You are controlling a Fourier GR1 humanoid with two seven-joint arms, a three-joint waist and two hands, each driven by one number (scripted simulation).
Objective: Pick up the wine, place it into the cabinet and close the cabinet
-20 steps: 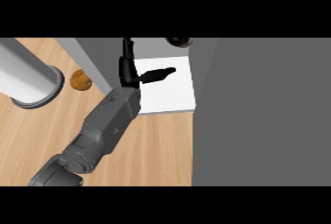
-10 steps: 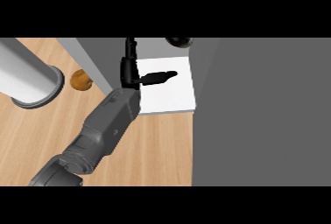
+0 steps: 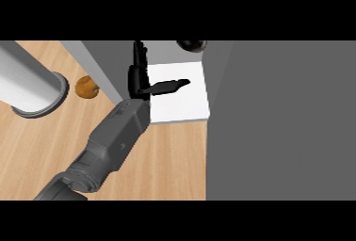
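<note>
A: What lies nearest in the head view?

B: A grey forearm (image 3: 111, 141) rising from the lower left edge across the wooden counter (image 3: 167, 160). Which arm it is cannot be told from this view alone.

A: And the hand at its end?

B: The black hand (image 3: 141, 75) stands edge-on, fingers (image 3: 138, 54) held straight and close together, pointing away from the viewer, thumb (image 3: 169, 85) stuck out to the right over a white panel (image 3: 182, 101). It pinches nothing. The fingers lie along the edge of a grey cabinet wall (image 3: 104, 66); whether they press against it cannot be told.

A: What fills the right side?

B: A broad dark grey surface (image 3: 278, 122), flat and featureless, running top to bottom.

A: Farther off?

B: At left, a pale grey cylinder (image 3: 28, 89) standing on the counter, and just beside it a small round brown object (image 3: 86, 87) by the cabinet wall.

A: Where is the wine?

B: At the far edge, beyond the white panel, a dark rounded shape (image 3: 191, 45) shows, apart from the hand. It may be the bottle top, though that cannot be confirmed.
</note>
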